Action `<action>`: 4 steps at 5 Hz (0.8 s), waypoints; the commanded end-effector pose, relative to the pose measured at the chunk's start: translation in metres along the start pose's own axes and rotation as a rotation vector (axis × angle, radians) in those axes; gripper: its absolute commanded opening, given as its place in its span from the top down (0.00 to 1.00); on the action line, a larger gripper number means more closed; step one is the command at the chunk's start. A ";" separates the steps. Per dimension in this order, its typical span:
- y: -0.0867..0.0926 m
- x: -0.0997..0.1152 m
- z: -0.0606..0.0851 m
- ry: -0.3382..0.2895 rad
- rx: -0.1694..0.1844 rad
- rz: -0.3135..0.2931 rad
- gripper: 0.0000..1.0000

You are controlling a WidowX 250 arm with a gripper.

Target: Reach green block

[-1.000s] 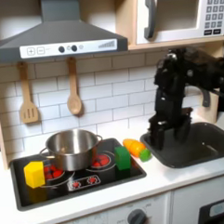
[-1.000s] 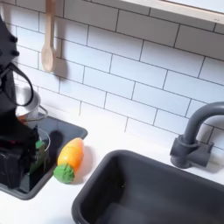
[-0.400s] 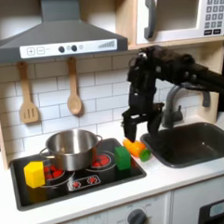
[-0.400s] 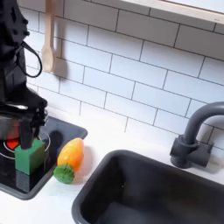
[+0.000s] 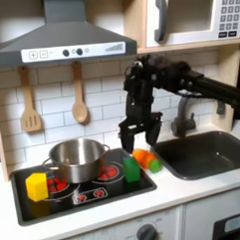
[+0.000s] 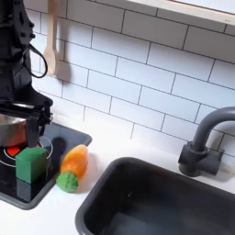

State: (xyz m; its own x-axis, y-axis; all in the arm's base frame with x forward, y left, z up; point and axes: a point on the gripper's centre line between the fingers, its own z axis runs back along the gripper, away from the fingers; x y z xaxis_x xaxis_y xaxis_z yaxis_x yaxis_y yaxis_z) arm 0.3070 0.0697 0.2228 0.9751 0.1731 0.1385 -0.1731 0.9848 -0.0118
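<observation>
**Green block reach – hovering, not quite arriving**

Looking at the approach step here, going by both exterior views. Seeing the fingers (image 5: 128,140) spread apart and gripping nothing, hanging above the green block (image 5: 132,169) with a clear gap underneath, so not touching. Finding that block standing upright near the front corner of the black stovetop (image 5: 96,195), just beside the orange carrot toy (image 5: 146,158) on the first exterior view's right, with the steel pot (image 5: 76,159) near on the left and the yellow block (image 5: 37,185) well apart at the far end.

Judging the reach as mostly covered but not finished. Needing, probably, a mostly straight drop next, maybe with a tiny nudge toward the front edge, since the fingers seem to be sitting a touch behind the block in the second exterior view. Hard telling exact alignment from these angles though.

Watching for the carrot: lying this close, risking a bump from the outer finger on the way down. Keeping the fingers spread while descending, then straddling the block.
</observation>
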 end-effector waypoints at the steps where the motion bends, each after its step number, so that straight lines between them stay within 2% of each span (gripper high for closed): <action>1: -0.002 0.018 -0.020 0.018 -0.008 -0.037 0.00; 2: 0.000 0.020 -0.030 0.035 0.005 -0.045 0.00; 3: 0.003 0.020 -0.037 0.048 -0.004 -0.037 0.00; 4: -0.001 0.022 -0.039 0.045 -0.018 -0.071 0.00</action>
State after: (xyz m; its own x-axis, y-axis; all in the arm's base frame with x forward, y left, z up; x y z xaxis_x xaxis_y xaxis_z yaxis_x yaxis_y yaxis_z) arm 0.3333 0.0754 0.1889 0.9903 0.1009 0.0952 -0.1007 0.9949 -0.0075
